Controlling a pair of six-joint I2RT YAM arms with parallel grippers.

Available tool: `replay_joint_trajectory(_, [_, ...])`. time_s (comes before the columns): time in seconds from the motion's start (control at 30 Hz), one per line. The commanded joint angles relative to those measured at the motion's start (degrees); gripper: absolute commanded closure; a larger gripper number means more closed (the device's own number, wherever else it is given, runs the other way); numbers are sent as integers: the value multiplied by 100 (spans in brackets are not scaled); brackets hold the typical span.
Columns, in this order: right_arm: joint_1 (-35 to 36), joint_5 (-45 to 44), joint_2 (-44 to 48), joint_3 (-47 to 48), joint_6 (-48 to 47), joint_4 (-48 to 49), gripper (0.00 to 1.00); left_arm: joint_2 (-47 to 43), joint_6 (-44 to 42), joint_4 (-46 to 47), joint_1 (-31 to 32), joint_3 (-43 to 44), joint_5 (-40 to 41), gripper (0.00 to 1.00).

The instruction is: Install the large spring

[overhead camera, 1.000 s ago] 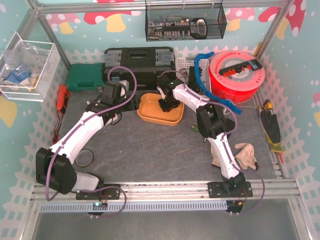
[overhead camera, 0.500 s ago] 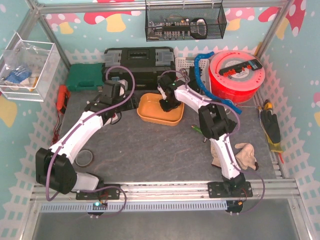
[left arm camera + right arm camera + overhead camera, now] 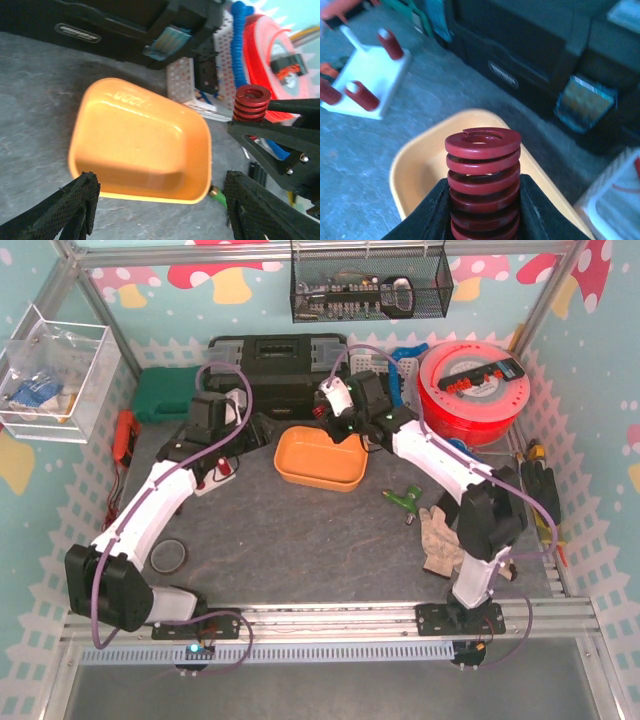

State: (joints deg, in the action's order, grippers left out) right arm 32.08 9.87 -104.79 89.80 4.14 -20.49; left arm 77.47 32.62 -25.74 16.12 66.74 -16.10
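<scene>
Large red spring (image 3: 482, 185), upright, aloft

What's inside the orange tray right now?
Nothing shows inside the orange tray: the left wrist view gives a bare floor and walls. From the right wrist, the red spring and the right fingers cover part of it.

The large spring (image 3: 482, 185), clamped between the matt black plastic fingers (image 3: 425, 220) of the right gripper (image 3: 482, 205), is metal with a smooth red coating and a soft sheen. Below that claw the orange bowl (image 3: 140, 145) is smooth, faintly glossy moulded plastic. The pads (image 3: 80, 205) of the left gripper (image 3: 162, 205) are black, rough and dimpled. Beneath both claws the table mat (image 3: 35, 75) looks grey, matt and finely mottled. Beyond them the toolbox (image 3: 520, 55) is dull black plastic.
</scene>
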Motion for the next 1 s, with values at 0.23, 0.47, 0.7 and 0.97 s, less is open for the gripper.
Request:
replay_joint_trajectory(0.23, [349, 962, 494, -755, -1073, 1642, 100, 278, 124, 531, 5, 496, -1573, 37])
replay_joint_trajectory(0.47, [493, 910, 636, -841, -1439, 1858, 100, 441, 269, 627, 14, 469, -1997, 38])
replay_joint_trajectory(0.7, [607, 932, 892, -1144, -1695, 2294, 100, 588, 386, 614, 16, 532, -2124, 43])
replay_joint_trajectory(0.97, [794, 894, 932, -1223, -1997, 2305, 100, 739, 631, 614, 14, 667, -2455, 43])
